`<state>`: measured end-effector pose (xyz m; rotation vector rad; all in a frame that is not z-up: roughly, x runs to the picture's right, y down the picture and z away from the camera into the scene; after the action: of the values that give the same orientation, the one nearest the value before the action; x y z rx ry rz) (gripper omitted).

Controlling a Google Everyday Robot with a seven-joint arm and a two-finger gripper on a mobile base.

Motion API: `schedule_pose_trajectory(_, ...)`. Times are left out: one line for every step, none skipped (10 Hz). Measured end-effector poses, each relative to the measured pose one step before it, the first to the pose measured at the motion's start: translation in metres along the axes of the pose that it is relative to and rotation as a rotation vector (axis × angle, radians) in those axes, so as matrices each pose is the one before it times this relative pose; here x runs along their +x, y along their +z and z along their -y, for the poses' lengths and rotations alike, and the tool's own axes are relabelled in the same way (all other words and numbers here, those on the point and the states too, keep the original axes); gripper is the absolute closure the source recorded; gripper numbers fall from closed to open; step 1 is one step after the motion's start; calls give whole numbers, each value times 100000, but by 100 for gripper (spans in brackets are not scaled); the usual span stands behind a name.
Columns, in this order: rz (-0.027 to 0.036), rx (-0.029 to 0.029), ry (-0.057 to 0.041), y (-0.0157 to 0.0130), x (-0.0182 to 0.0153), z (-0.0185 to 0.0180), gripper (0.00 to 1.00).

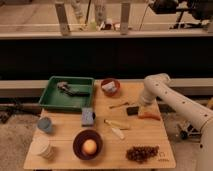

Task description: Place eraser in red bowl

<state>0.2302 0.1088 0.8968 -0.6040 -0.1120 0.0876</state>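
The eraser point(132, 110), a small flat black block, lies on the wooden table right of centre. My gripper point(138, 105) hangs from the white arm point(156, 86) and sits right at the eraser's upper right end. I cannot tell if it touches the eraser. The red bowl point(110, 87) stands at the table's back, left of the gripper, with a pale grey-white object inside it.
A green tray point(51, 98) with a dark tool is at the back left. A blue-grey block point(88, 116), a dark bowl point(88, 145) holding an orange ball, grapes point(141, 153), a pale banana-like thing point(116, 129), an orange-handled tool point(148, 117) and two cups point(44, 125) share the table.
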Motion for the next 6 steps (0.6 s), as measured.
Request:
schedule_pose_trajectory(-75,-257,128,138,-105,19,50)
schedule_pose_trajectory(-114,-191,-19,81,-92,41,46)
schedule_pose_trajectory(53,489,121,-143,28,179,47)
schedule_pose_trajectory(-112,1467,-627,-592,-32,287,52)
schedule_pose_trajectory(-123,1287,-533,-829,-89,261,60)
schedule_pose_trajectory(-171,1766,-524,-1601,-104,428,74)
